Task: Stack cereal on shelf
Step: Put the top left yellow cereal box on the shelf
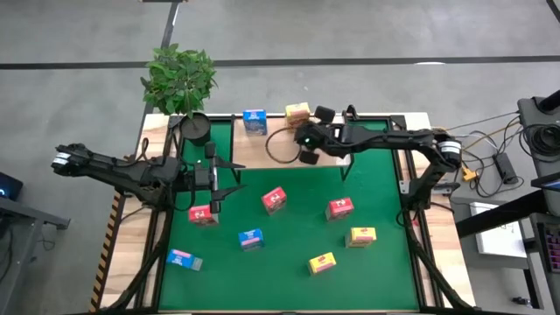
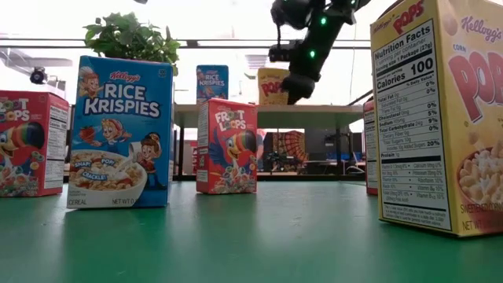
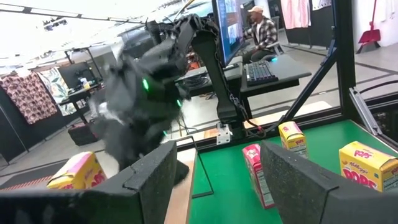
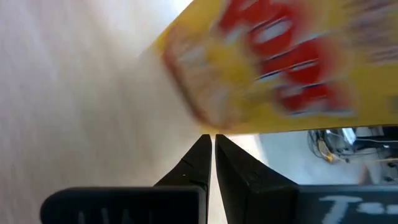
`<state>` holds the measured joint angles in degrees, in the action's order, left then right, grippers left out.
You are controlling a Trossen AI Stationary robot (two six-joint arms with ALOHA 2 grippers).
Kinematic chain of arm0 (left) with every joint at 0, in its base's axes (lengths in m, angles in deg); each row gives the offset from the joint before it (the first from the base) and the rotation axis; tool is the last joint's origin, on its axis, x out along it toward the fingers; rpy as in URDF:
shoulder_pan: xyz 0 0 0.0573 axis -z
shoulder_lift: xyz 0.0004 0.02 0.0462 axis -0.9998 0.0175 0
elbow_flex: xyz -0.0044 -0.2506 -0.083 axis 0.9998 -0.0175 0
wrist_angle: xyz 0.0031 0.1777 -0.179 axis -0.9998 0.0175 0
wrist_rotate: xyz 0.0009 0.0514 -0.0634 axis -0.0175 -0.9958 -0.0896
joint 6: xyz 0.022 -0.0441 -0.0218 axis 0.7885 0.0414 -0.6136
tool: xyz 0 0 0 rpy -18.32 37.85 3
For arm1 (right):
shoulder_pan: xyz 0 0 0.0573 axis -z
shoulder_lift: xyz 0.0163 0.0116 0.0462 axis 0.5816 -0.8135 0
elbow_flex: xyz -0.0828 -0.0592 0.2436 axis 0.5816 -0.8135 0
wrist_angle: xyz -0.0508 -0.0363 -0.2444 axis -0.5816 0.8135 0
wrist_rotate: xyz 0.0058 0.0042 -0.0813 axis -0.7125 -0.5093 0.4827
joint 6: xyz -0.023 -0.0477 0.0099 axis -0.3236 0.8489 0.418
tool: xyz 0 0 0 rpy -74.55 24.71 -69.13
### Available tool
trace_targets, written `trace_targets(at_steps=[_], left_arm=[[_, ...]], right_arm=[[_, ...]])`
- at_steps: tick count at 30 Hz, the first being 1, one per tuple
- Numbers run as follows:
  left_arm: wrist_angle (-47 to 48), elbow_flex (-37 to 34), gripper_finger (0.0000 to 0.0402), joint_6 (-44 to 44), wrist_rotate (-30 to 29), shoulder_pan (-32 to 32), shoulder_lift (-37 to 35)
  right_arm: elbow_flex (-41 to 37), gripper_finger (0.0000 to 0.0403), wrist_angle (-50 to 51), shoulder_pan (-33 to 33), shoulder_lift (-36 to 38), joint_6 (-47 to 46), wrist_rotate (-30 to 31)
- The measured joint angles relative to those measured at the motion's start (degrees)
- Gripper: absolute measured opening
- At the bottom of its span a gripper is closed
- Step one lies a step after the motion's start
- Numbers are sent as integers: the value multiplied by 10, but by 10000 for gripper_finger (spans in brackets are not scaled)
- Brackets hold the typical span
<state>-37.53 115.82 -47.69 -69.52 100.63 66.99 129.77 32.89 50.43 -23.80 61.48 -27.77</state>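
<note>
On the shelf (image 1: 367,122) along the table's far edge stand a blue cereal box (image 1: 255,121) and a yellow one (image 1: 297,113). My right gripper (image 1: 304,129) is shut, and its tips (image 4: 210,140) are right at the yellow box (image 4: 280,68). In the low view it hangs in front of that box (image 2: 271,85), above the shelf board (image 2: 236,110). My left gripper (image 1: 241,176) waits open and level over the green mat at the left, above a red box (image 1: 203,213). Several more boxes stand on the mat. My right gripper's shut fingertips (image 4: 202,149) come slanting down from the near right to the lower edge of the yellow box (image 4: 211,127). Whether they touch it I cannot tell, as the box is blurred there. The box stands on the shelf.
On the green mat (image 1: 289,227) stand red boxes (image 1: 274,199) (image 1: 339,208), blue ones (image 1: 250,238) (image 1: 184,259) and yellow ones (image 1: 362,235) (image 1: 321,262). A potted plant (image 1: 179,79) is at the far left corner. A black cable loop (image 1: 280,144) is over the shelf board.
</note>
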Motion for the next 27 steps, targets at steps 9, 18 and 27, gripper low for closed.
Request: trace_targets(at_steps=[9, 18, 27], left_arm=[[2, 0, 215, 0, 0, 0, 0], [2, 0, 215, 0, 0, 0, 0], [2, 0, 215, 0, 0, 0, 0]], right_arm=[[0, 13, -39, 4, 51, -31, -44], [0, 9, -14, 107, 107, -147, -222], [-1, 9, -22, 191, 82, -178, -335]])
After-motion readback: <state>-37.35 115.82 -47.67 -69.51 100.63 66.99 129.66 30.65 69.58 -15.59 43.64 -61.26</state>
